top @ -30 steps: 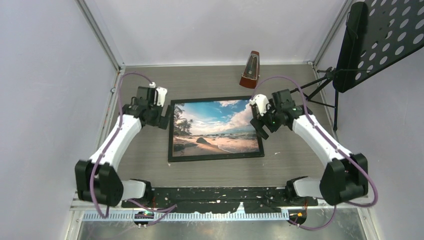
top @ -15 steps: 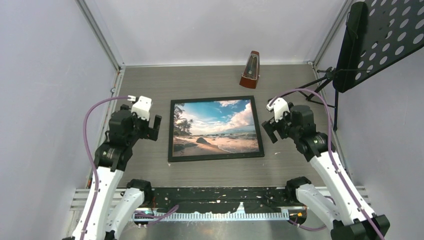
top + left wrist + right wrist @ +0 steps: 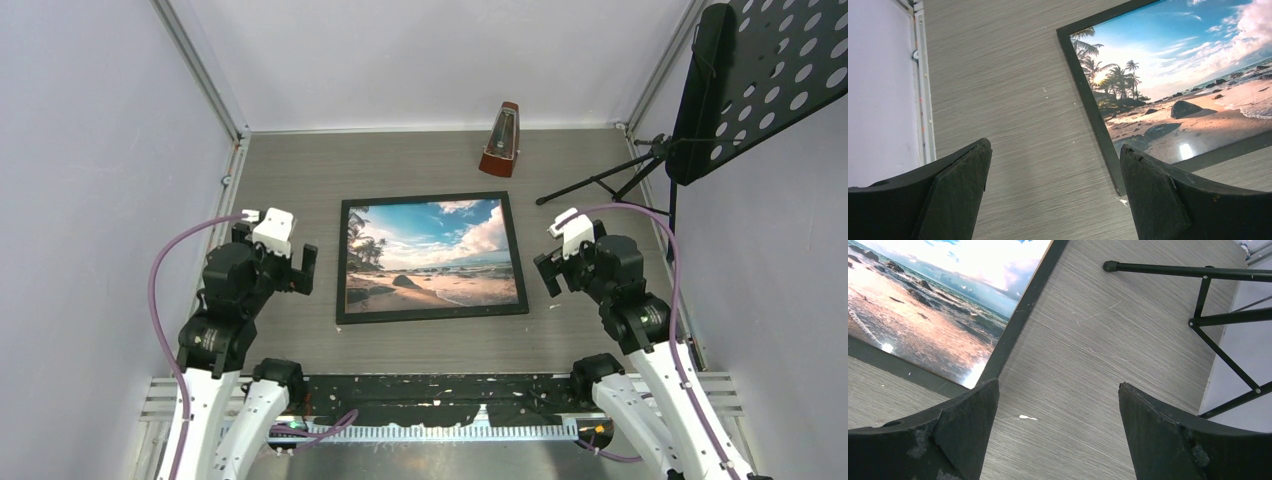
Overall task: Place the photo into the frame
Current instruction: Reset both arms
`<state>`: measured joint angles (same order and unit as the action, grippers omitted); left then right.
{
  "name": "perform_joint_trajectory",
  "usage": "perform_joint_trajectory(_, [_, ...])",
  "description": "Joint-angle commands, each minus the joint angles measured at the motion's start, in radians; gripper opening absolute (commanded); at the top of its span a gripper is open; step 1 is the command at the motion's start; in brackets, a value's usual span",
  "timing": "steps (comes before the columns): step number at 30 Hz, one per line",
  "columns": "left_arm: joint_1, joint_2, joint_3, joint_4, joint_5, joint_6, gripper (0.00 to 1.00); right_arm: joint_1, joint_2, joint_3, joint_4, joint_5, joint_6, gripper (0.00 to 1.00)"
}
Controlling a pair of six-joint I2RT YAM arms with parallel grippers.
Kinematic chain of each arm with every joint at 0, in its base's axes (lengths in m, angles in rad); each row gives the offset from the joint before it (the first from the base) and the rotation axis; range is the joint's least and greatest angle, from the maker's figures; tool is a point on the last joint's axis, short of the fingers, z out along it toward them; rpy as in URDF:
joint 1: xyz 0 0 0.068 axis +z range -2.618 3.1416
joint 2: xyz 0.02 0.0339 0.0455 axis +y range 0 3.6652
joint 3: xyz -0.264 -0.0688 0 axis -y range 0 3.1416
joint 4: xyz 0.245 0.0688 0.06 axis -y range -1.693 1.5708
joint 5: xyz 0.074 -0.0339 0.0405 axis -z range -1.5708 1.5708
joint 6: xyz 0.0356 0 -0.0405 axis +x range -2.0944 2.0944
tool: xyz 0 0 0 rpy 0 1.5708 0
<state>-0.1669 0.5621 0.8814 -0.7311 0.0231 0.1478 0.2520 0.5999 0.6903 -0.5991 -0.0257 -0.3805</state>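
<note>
frame (image 3: 432,315): flat on the table (image 3: 300,180), mid-way across, black face up, thin border all round, set slightly askew to the table's near edge; between the two grippers, touching neither.
photo (image 3: 432,255): inside the frame's border, beach side up, filling it edge to edge; palms at left, clouds at right, sand along the near side; a small glare spot on the sand in both wrist views.
left gripper (image 3: 298,270): jaws spread wide, nothing between them; hovering over bare table just left of the frame's left border, toward its near left corner.
right gripper (image 3: 548,272): jaws likewise released and empty; over bare table just right of the frame's right border, toward its near right corner.
metronome (image 3: 501,140): upright at the far edge of the table, beyond the frame's far right corner, well apart from it.
stand (image 3: 760,80): at the far right, black perforated desk raised high, tripod legs down on the table right of the frame.
fleck (image 3: 1025,417): small and white, on bare table beside the frame's right border.
</note>
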Motion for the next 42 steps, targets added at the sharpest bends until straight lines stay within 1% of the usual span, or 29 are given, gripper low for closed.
perform_joint_trajectory(1, [0.026, -0.083, -0.073, 0.074, 0.016, -0.038, 1.00, -0.023, -0.028, -0.003, 0.052, -0.003, 0.019, 0.95])
perform_joint_trajectory(5, [0.039, -0.191, -0.171, 0.155, 0.021, -0.020, 1.00, -0.027, -0.066, -0.034, 0.051, -0.041, 0.005, 0.95])
perform_joint_trajectory(11, [0.054, -0.242, -0.210, 0.184, 0.004, 0.000, 1.00, -0.027, -0.068, -0.035, 0.038, -0.060, -0.007, 0.95])
perform_joint_trajectory(21, [0.075, -0.235, -0.291, 0.248, 0.057, 0.022, 1.00, -0.034, -0.068, -0.045, 0.042, -0.051, -0.019, 0.95])
perform_joint_trajectory(42, [0.120, -0.225, -0.325, 0.268, 0.075, 0.038, 1.00, -0.045, -0.105, -0.060, 0.050, -0.054, -0.033, 0.95])
